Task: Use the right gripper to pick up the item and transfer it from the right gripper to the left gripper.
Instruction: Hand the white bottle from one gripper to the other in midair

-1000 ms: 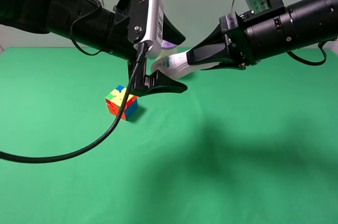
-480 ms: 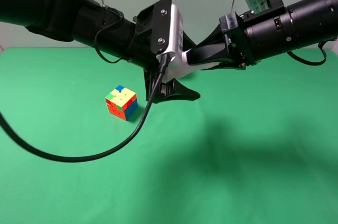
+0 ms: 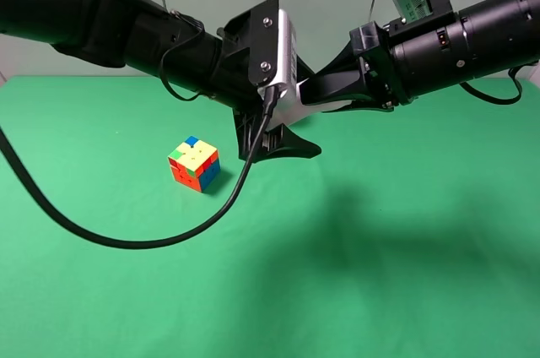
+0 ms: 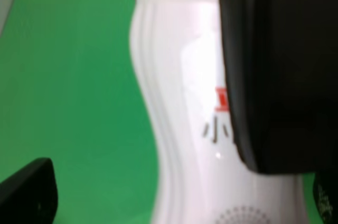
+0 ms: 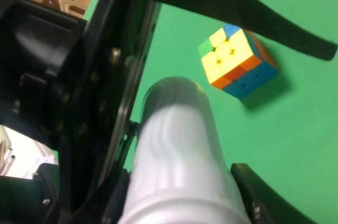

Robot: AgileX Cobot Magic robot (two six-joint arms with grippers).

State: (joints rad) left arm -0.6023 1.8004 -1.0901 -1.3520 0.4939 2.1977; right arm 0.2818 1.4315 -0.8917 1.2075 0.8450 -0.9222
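The green bench (image 3: 396,290) is carrying only the puzzle cube (image 3: 195,164) in these views. The handover is therefore being set up in the air, above and to the right of that cube as the high camera sees it. The right arm (image 3: 472,37) is reaching in from well to the right of the cube. The left arm (image 3: 110,20) is passing over the cube to meet it, which reads as the approach for passing the load across.

The right end effector (image 3: 305,96) is pinching the item (image 4: 174,86), a white contoured bottle. It is holding the bottle roughly level with its free end pointing back toward the cube, probably so that the other claw has bare length to take. The left end effector (image 3: 310,115) is standing spread wide, one finger above the bottle and one below. It is bracketing the bottle rather than gripping it. The left arm's cable (image 3: 126,242) is sagging in a loop in the air in front of the cube.

From the high camera, the white wrist block (image 3: 285,62) is covering only part of the bottle. The left wrist view is showing the bottle blurred, so I cannot tell whether the nearer finger is touching it. The right wrist view is cutting off the grip point, and no view is showing the brush cap.
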